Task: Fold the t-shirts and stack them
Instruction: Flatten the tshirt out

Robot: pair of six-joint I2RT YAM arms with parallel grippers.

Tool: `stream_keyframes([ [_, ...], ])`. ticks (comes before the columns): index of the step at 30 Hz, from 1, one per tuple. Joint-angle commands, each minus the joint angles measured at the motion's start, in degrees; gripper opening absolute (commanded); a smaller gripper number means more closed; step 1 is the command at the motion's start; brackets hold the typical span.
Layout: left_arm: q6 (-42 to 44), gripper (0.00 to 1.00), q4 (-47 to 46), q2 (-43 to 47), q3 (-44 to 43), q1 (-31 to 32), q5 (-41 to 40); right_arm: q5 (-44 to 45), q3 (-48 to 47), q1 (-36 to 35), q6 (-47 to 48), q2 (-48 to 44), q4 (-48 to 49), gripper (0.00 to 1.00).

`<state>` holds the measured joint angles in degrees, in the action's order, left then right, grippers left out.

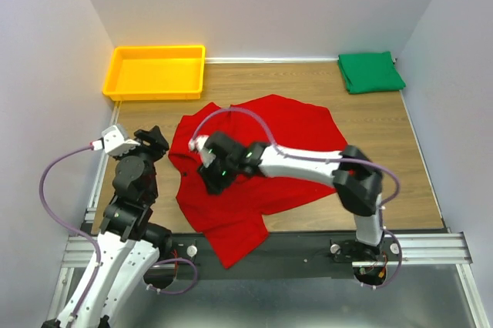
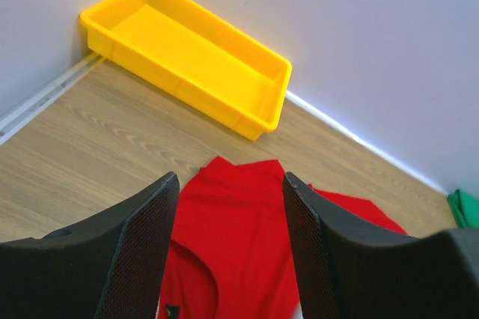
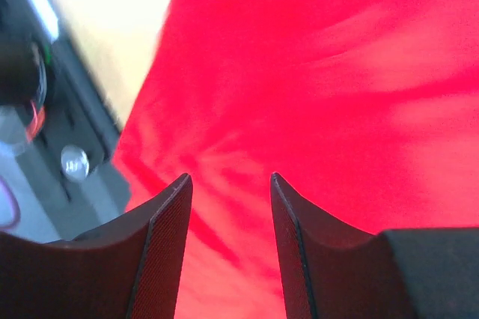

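The red t-shirt [image 1: 262, 158] lies spread and rumpled across the middle of the table, one end hanging over the near edge. It also shows in the left wrist view [image 2: 239, 237] and fills the right wrist view [image 3: 314, 72]. The green t-shirt [image 1: 370, 71] lies folded at the far right corner; a sliver of it shows in the left wrist view [image 2: 465, 208]. My right gripper [image 1: 209, 178] is open, just above the red shirt's left part, nothing between its fingers [image 3: 228, 184]. My left gripper [image 1: 156, 142] is open and empty held high above the table, left of the shirt.
A yellow plastic tray [image 1: 158, 72] stands at the far left corner, also seen in the left wrist view [image 2: 187, 49]. Walls close the table on three sides. A black rail [image 1: 308, 239] with the arm bases runs along the near edge.
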<state>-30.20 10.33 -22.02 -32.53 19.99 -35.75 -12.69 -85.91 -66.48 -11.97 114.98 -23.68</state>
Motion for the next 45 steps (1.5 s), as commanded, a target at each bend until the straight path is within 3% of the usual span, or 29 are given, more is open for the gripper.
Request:
stream_keyframes([
  [1, 2.1, 0.66, -2.7, -6.4, 0.8, -0.3, 4.9, 12.6, 3.1, 10.5, -2.0, -8.2, -1.2, 0.54],
  [5, 1.9, 0.66, -4.4, -15.6, -0.4, -0.3, 11.4, 18.7, 7.7, 22.2, -4.1, -13.4, -1.1, 0.54],
  [11, -0.5, 0.66, -6.8, -33.9, -4.3, -1.0, 17.1, 19.9, 9.6, 42.0, -8.3, -14.5, -0.3, 0.54],
  [16, -0.7, 0.66, -6.2, -48.4, -8.8, -4.4, 24.0, 17.4, 12.0, 49.4, -11.8, -12.0, 1.8, 0.54],
  [20, -0.1, 0.65, -5.1, -58.2, -11.6, -5.9, 24.4, 17.4, 16.7, 52.7, -14.6, -11.1, 4.1, 0.54],
  [31, -0.4, 0.64, -3.0, -66.7, -12.8, -7.1, 26.2, 18.4, 33.9, 62.1, -21.8, -17.3, 6.4, 0.54],
  [41, -0.9, 0.64, -0.5, -69.3, -11.9, -7.2, 25.8, 13.6, 50.4, 72.3, -28.2, -33.0, 4.9, 0.54],
  [45, -0.4, 0.64, 0.0, -68.2, -11.9, -7.2, 26.5, 13.6, 52.2, 74.1, -29.3, -39.9, 4.1, 0.54],
])
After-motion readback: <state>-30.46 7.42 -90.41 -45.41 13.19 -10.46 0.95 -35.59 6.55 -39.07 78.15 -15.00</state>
